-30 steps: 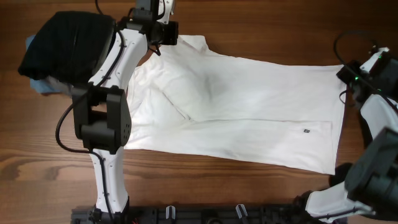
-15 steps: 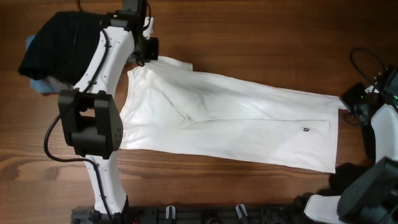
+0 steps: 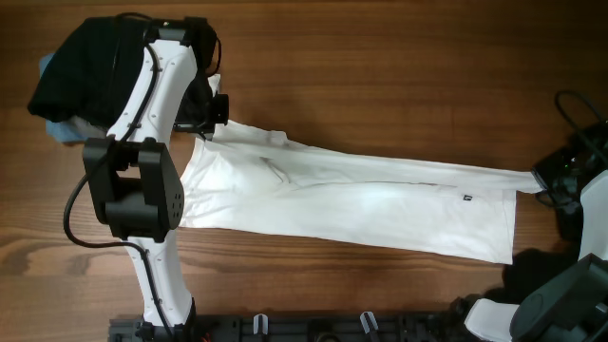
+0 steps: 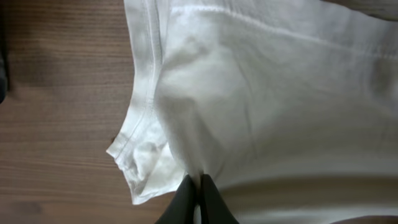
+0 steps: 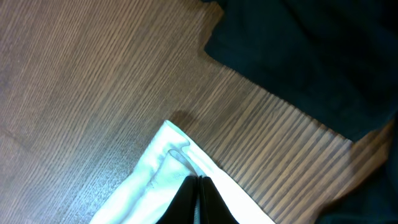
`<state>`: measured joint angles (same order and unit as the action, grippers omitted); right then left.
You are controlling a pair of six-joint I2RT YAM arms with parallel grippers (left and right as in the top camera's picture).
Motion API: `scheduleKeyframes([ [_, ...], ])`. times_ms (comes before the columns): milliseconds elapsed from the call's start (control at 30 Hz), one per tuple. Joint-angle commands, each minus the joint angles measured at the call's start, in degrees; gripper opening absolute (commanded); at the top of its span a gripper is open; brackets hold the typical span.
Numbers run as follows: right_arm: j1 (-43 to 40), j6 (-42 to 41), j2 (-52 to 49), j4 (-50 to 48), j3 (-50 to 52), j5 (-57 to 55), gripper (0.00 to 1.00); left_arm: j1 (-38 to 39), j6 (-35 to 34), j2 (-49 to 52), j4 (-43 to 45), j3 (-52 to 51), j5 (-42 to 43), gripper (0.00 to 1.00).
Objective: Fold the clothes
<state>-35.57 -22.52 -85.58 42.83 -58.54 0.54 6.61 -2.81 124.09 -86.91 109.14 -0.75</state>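
While the white T-shirt (image 3: 361, 195) lies across the worktop (image 3: 399, 57) as a long narrow band, stretched between the two arms, I judge the folding as only begun. The far long side seems brought in over the body, but the cross folds are left to do. The left pincer (image 3: 209, 128) is at the shoulder end and the right pincer (image 3: 543, 187) at the bottom end, well apart. A black garment (image 3: 90, 66) sits at the far left on a light blue piece (image 3: 55, 131). Whether these two are folded I cannot tell, because the left arm covers a part of them.

From the left wrist, the pincer is fully closed with white fabric pinched between its tips, just beside a bunched sleeve hem (image 4: 134, 158). How many layers it holds is hidden.

From the right wrist, the pincer is also fully closed, on a corner of the shirt near its seam. A dark cloth (image 5: 311, 56) lies on the wood beyond, apart from that corner. It is cut off by the frame, and I cannot say what it is.
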Motion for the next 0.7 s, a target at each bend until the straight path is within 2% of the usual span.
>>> scheduleKeyframes([
  [0,-0.5,-0.3,0.7,0.1,-0.1,-2.5,0.05,-0.5,-1.2,-2.0,-2.6,0.1,-4.7,0.04],
  [200,-0.5,0.1,0.7,5.0,-0.1,-5.0,0.04,-0.5,-1.1,-2.0,-6.2,0.1,-4.7,0.04],
  [533,-0.5,0.1,0.7,6.3,-0.1,-5.1,0.04,-0.5,-4.1,-2.0,-9.6,-0.5,-4.7,0.04],
  [567,-0.5,0.1,0.7,6.4,-0.1,-5.1,0.07,-0.5,-4.1,-2.0,-9.6,-0.5,-4.7,0.09],
  [600,-0.5,0.1,0.7,6.5,-0.1,-5.4,0.37,-0.5,-4.1,-2.0,-9.6,-0.5,-4.7,0.23],
  [633,-0.5,0.1,0.7,6.4,-0.1,-5.8,0.52,-0.5,-4.1,-2.0,-9.6,-0.5,-4.7,0.29],
  [667,-0.5,0.0,0.7,6.4,-0.1,-6.4,0.59,-0.5,-4.1,-2.0,-9.7,-0.5,-4.7,0.39],
])
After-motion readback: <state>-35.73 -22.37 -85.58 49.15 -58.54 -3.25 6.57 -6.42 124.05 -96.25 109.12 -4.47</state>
